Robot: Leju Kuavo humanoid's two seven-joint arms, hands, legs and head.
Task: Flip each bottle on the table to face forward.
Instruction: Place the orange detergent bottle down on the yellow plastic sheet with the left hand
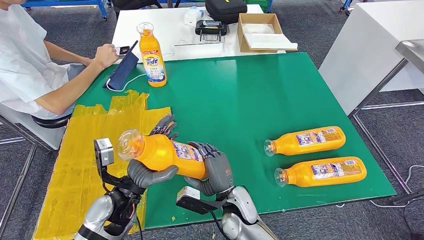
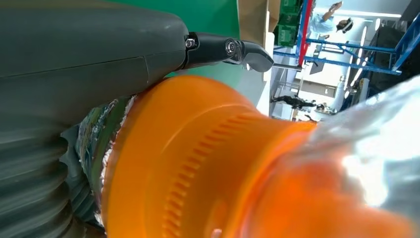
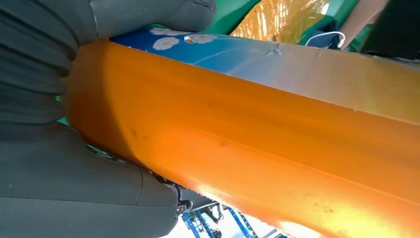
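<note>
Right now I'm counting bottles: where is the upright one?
In the head view, the upright bottle stands at the green mat's far left, beside the person's hand.

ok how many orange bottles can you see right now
4. One bottle is held off the table by both robot hands, left and right. One stands upright at the far side. Two lie on the right.

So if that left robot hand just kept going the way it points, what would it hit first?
The left robot hand, holding the tilted bottle, points up the table. Nothing on the table looks to be in line: it would pass over the yellow sheet, and likely over the upright Tide bottle, though depth is hard to judge.
</note>
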